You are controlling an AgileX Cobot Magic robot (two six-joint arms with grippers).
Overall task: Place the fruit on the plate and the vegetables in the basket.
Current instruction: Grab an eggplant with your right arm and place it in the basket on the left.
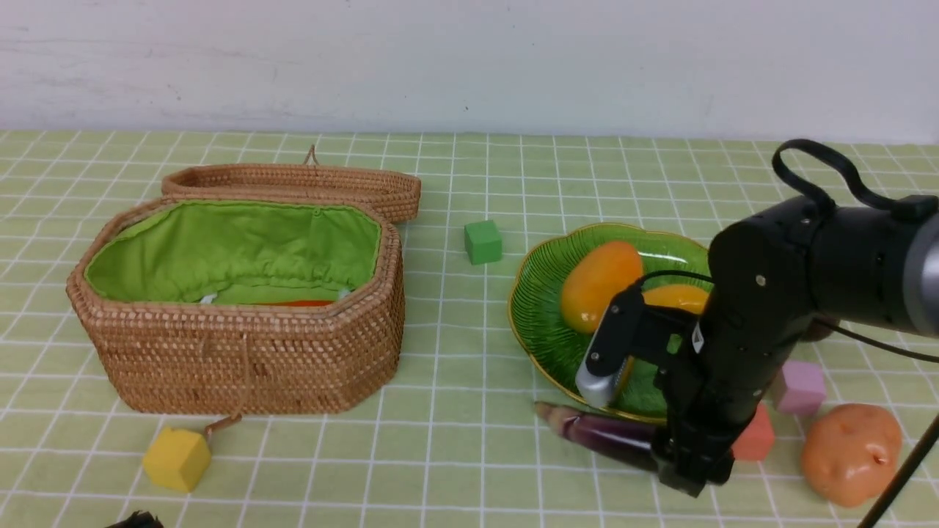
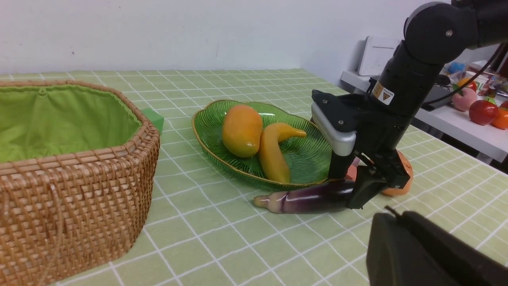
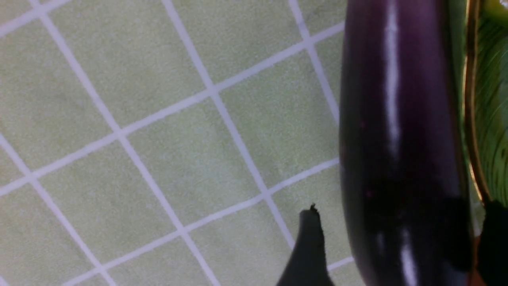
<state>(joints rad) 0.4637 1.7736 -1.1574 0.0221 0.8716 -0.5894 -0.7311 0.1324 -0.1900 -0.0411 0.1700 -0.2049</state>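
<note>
**Risk at the grasp**

My right jaws stand wide around the eggplant (image 1: 601, 438), lying on the surface (image 1: 455, 440) just beside the plate (image 1: 539, 323) rim; left jaws closed. Closing may nudge the plate, or glossy skin may slip.

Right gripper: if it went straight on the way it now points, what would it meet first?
The right gripper points down with open jaws straddling the eggplant, so the eggplant lies first in its line. Its fingertips might reach the tablecloth just as soon; the depth is unclear.
</note>
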